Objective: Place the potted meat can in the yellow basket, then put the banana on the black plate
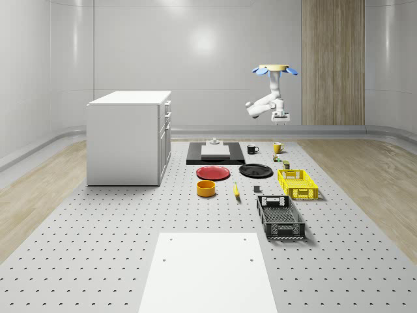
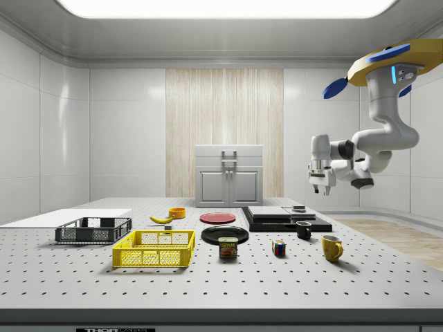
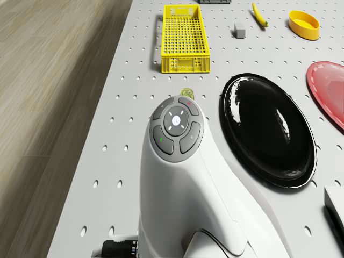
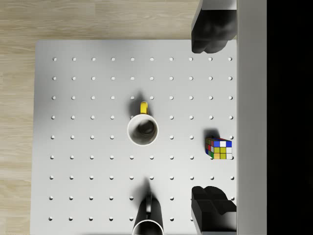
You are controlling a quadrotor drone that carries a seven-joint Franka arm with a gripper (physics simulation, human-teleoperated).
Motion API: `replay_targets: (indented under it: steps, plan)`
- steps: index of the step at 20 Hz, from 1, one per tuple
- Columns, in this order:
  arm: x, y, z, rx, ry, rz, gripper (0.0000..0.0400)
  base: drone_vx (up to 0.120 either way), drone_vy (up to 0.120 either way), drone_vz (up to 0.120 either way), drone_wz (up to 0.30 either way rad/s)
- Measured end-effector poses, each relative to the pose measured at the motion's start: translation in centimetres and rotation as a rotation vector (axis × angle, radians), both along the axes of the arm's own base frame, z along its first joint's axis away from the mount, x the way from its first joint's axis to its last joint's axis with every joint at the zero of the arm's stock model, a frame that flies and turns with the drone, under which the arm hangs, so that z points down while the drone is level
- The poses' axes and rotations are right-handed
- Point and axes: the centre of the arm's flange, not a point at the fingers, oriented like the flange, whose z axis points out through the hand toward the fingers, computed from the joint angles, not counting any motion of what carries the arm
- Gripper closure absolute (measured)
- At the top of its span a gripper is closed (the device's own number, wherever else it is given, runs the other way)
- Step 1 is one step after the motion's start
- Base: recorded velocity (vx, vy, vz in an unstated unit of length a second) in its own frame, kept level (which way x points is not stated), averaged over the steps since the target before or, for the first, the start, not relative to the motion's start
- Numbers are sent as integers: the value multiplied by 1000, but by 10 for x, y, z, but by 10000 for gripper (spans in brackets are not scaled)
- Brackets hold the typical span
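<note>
The potted meat can stands upright on the perforated table, just off the yellow basket's end; the same can lies beyond the basket in the whole-scene view. The banana lies between a yellow bowl and the basket, apart from the black plate. My drone hovers high over the table's far end. The gripper hangs well above the mugs, pointing down. In the wrist view the gripper is open and holds nothing, over the yellow mug.
A Rubik's cube and a black mug sit near the yellow mug. A red plate, yellow bowl, black basket, small grey block and black slab share the table. A white cabinet stands at the whole-scene view's left.
</note>
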Motion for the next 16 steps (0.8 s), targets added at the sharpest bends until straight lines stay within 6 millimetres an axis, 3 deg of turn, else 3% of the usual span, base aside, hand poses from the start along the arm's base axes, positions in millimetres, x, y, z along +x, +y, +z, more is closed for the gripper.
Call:
replay_targets:
  steps: [3,7,16]
  plan:
    - [0,-1,0,-8,0,0,0,120,-13,-120,0]
    - [0,-1,0,-13,1,0,0,120,-100,-120,0]
    - [0,-2,0,-17,1,0,0,120,0,-120,0]
